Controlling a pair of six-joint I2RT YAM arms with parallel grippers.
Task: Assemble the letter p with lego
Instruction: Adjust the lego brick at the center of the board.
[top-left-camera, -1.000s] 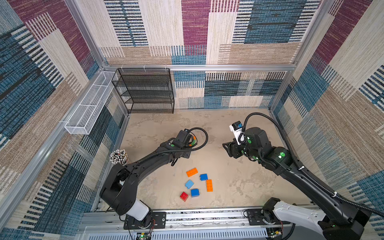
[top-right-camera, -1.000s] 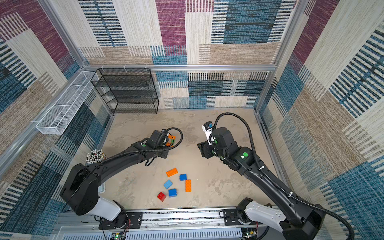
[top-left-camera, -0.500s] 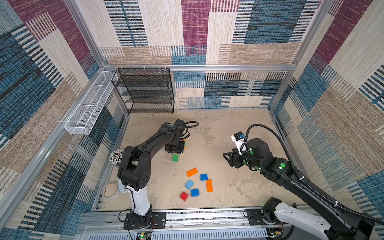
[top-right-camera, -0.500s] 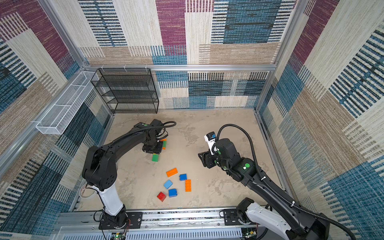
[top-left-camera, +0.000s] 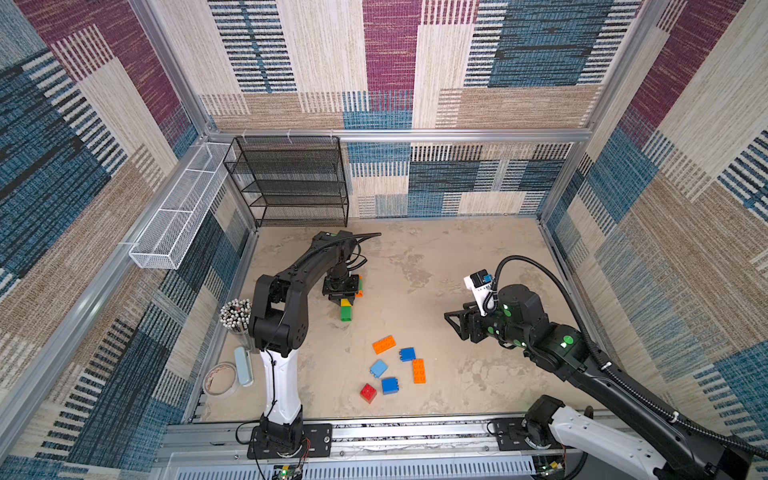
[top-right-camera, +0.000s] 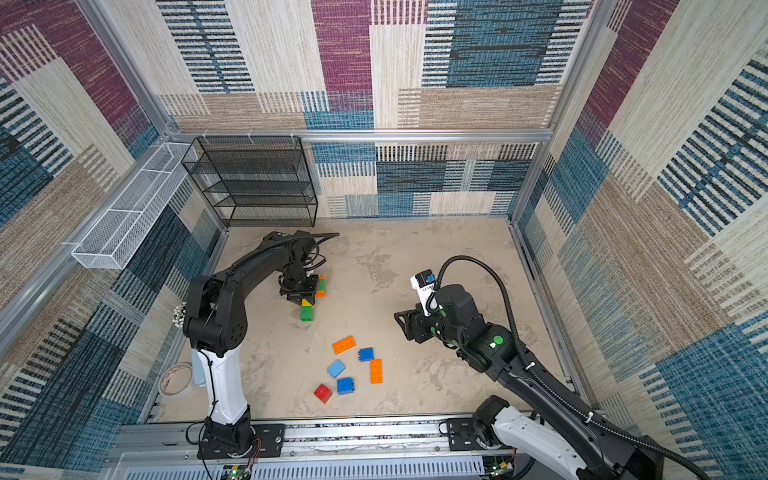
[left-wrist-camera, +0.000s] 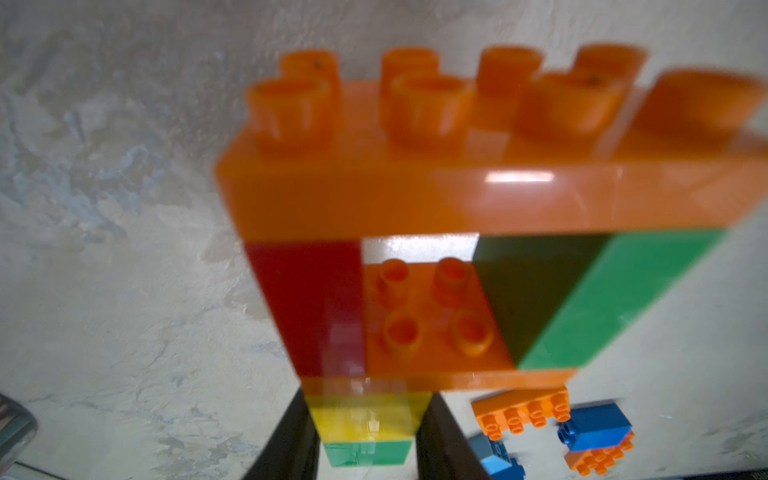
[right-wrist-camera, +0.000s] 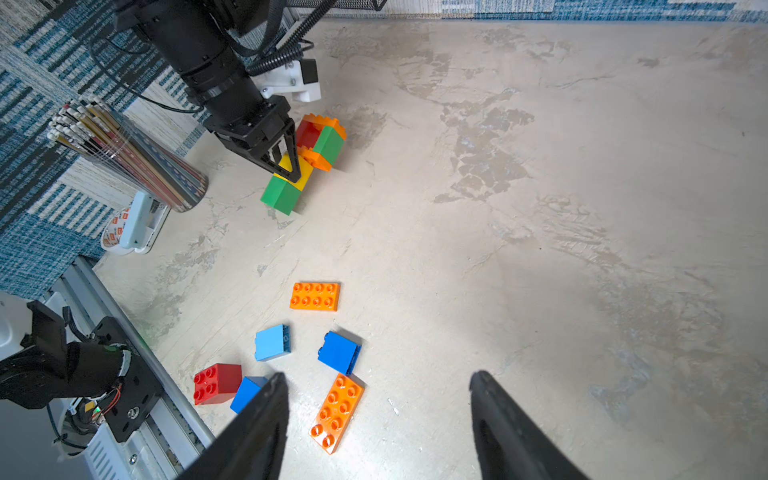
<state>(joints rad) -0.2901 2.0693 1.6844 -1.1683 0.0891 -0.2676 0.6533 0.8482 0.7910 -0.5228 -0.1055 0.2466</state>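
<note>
Since a second back, our left arm has dipped a little and is now sitting just left of the middle, while our right arm has dropped back toward the near right.

Our left gripper (top-left-camera: 344, 300) is pointing down and squeezing the brick stack (right-wrist-camera: 306, 160) by its yellow brick (right-wrist-camera: 296, 168). One finger is pressing on each side, which is showing best in the left wrist view. That stack is lying low just left of the middle of the table (top-left-camera: 457, 257). It's running from a long orange piece at the far end, through red and green ones with a gap between them, then another orange one, the yellow, and a green brick (top-left-camera: 345, 313) at the near end. We can't tell if it's actually touching the table or hanging just off it.

Our right gripper (right-wrist-camera: 378, 376) is hovering on the right with its fingers spread wide and nothing between them.

Leftovers are sitting in a loose bunch near the front middle, well apart from the stack:
- orange brick (top-left-camera: 383, 344)
- second orange brick (top-left-camera: 419, 370)
- blue brick (top-left-camera: 407, 354)
- second blue brick (top-left-camera: 390, 385)
- light blue brick (top-left-camera: 378, 368)
- red brick (top-left-camera: 368, 392)

A pencil cup (top-left-camera: 236, 316) and a tape roll (top-left-camera: 220, 379) are sitting by the left wall.
</note>
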